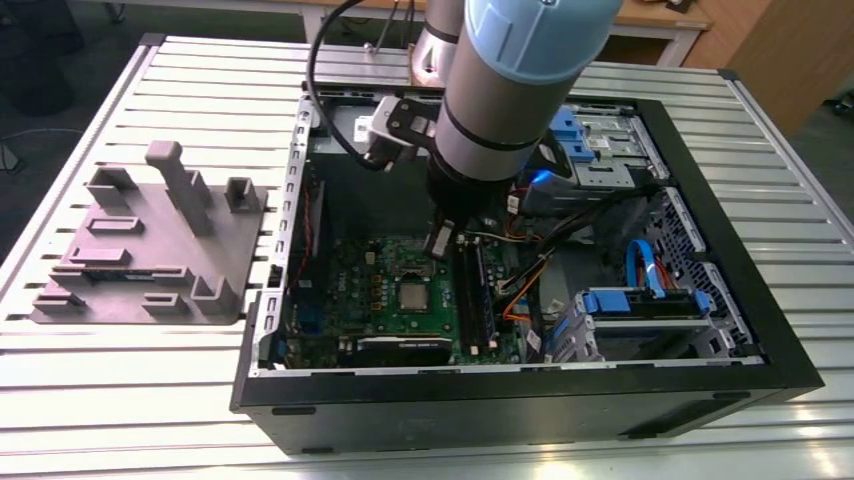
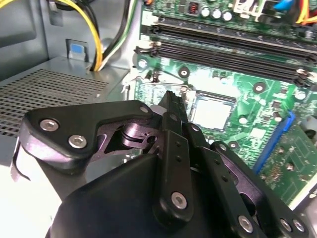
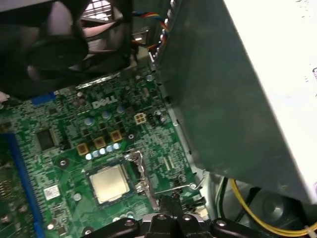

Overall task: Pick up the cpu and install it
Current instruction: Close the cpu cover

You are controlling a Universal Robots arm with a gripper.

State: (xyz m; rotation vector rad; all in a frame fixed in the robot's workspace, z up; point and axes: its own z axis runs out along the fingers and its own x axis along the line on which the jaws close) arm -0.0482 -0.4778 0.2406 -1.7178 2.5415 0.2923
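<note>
Chip (image 1: 415, 296) looks like it's already sitting flat in its socket on the green board (image 1: 354, 275), a bit below the middle of the exterior view, and you can see its silver top in both wrist views too (image 2: 212, 112) (image 3: 109, 183). So the pick-up part seems done, going by how it lies. The gripper (image 1: 439, 240) hangs just above and a little to the exterior view's right of the chip, inside the open computer case (image 1: 534, 385); its fingers look pressed together with nothing between them, and they aren't touching the chip. What I'd say is left: the metal socket frame (image 3: 138, 171) beside the chip looks flipped open, so the chip doesn't seem clamped down. Hard to be sure on that one. Over on the exterior view's left, a gray holder tray (image 1: 140, 250) sits on the slatted table (image 1: 120, 400), right beside the case.
</note>
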